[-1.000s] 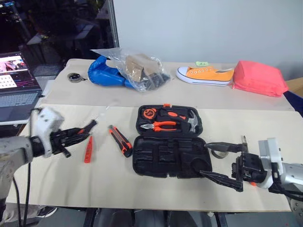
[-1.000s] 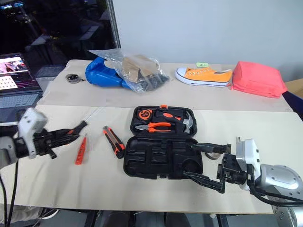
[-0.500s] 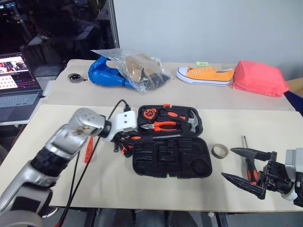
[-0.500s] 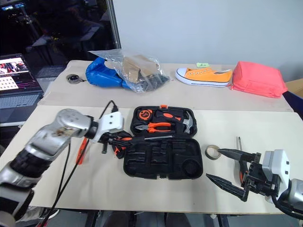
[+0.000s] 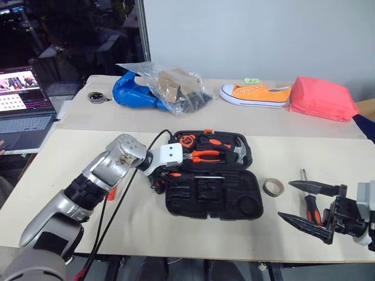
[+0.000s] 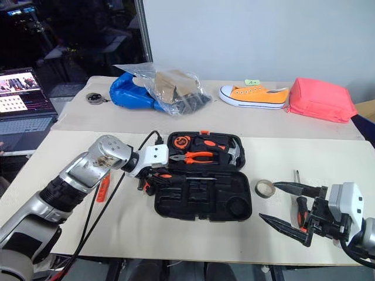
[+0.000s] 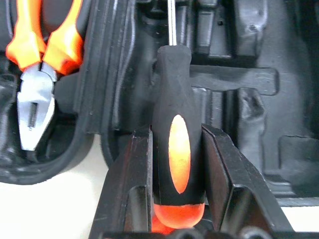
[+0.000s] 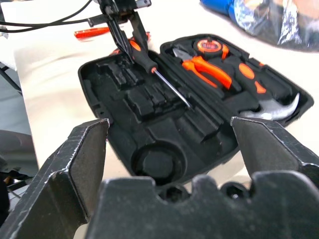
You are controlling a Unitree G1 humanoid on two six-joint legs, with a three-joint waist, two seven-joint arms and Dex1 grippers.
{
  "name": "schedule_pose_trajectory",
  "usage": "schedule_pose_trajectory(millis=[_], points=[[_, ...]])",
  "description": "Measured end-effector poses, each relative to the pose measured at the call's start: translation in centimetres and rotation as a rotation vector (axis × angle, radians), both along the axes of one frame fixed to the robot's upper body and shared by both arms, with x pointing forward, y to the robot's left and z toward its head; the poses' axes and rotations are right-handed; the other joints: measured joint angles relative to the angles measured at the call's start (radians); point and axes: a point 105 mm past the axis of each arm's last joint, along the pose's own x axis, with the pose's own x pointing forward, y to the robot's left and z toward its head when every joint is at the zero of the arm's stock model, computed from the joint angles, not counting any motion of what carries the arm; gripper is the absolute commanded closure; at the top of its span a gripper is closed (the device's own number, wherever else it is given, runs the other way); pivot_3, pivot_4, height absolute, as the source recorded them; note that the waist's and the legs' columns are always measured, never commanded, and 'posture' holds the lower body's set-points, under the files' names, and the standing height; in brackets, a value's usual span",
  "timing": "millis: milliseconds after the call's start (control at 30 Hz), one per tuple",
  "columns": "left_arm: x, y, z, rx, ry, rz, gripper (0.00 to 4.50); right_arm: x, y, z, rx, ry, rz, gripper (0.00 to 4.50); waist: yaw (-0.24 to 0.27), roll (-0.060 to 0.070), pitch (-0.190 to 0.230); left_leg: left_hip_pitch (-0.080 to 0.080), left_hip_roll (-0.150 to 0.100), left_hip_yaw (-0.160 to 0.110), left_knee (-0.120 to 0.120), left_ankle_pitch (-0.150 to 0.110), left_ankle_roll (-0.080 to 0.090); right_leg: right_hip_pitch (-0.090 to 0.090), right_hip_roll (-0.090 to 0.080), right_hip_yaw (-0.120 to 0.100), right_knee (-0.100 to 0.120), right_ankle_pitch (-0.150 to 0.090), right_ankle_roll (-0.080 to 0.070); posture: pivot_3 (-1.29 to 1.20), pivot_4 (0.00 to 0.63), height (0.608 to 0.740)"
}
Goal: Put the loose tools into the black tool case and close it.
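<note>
Case (image 5: 214,202) lies open mid-counter; one screwdriver (image 7: 172,144) over its tray, another (image 5: 310,206) and tape (image 5: 272,187) toward the right edge.

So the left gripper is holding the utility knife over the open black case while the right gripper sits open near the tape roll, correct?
Not quite. The left gripper is shut on a black-and-orange screwdriver, not the utility knife; the left wrist view shows its handle clamped between the fingers, shaft over the black tool case. The rest holds: the right gripper is open near the tape roll.
</note>
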Motion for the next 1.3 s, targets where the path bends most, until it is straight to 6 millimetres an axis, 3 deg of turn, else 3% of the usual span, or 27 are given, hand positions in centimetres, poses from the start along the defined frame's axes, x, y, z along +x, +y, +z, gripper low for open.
schedule_pose_trajectory(millis=[233, 633, 700, 900, 1067, 1167, 1300], points=[[0.9, -1.0, -0.1, 0.004, -0.028, -0.009, 3.60, 0.7, 0.5, 0.7, 0.012, -0.043, 0.018, 0.00, 0.000, 0.001, -0.001, -0.001, -0.001, -0.001, 0.001, 0.000, 0.000, 0.000, 0.000, 0.001, 0.000, 0.000, 0.001, 0.00, 0.150, 0.740], [2.4, -0.9, -0.6, 0.058, -0.112, -0.061, 3.60, 0.9, 0.6, 0.6, 0.034, -0.048, 0.011, 0.00, -0.004, 0.002, -0.001, -0.001, -0.001, -0.001, 0.001, 0.000, 0.001, 0.001, 0.000, 0.001, 0.000, 0.000, 0.001, 0.00, 0.150, 0.740], [2.4, -0.9, -0.7, 0.059, -0.112, -0.063, 2.61, 0.9, 0.6, 0.6, 0.035, -0.047, 0.009, 0.00, -0.004, 0.002, -0.001, -0.001, -0.001, -0.001, 0.001, 0.000, 0.001, 0.000, 0.000, 0.001, 0.000, 0.000, 0.001, 0.00, 0.150, 0.740], [2.0, -0.6, -0.1, 0.035, -0.088, -0.037, 0.75, 0.7, 0.6, 0.4, 0.035, -0.039, 0.005, 0.00, -0.005, 0.002, -0.001, -0.003, -0.001, -0.002, 0.001, 0.000, 0.001, -0.001, 0.000, 0.001, 0.000, 0.000, 0.001, 0.00, 0.150, 0.740], [1.0, 0.3, 3.0, -0.096, -0.101, 0.008, 0.75, 0.6, 0.6, 0.4, 0.034, -0.035, 0.003, 0.00, -0.007, 0.003, -0.001, -0.004, -0.001, -0.002, 0.001, -0.001, 0.001, -0.002, 0.000, 0.000, 0.000, 0.000, 0.001, 0.00, 0.150, 0.740], [0.3, 0.5, 3.7, -0.230, -0.096, 0.040, 1.52, 0.6, 0.6, 0.4, 0.034, -0.035, 0.000, 0.00, -0.003, 0.003, -0.002, -0.004, -0.001, -0.002, 0.001, -0.001, 0.002, -0.002, -0.001, 0.000, 0.000, 0.000, 0.002, 0.00, 0.150, 0.740], [0.0, 0.8, 1.9, -0.307, -0.035, 0.136, 3.05, 0.5, 0.3, -0.1, 0.040, -0.017, -0.024, 0.00, -0.001, 0.003, -0.002, -0.004, -0.002, -0.003, 0.002, -0.001, 0.002, -0.001, -0.001, 0.000, 0.000, 0.000, 0.002, 0.00, 0.150, 0.740]])
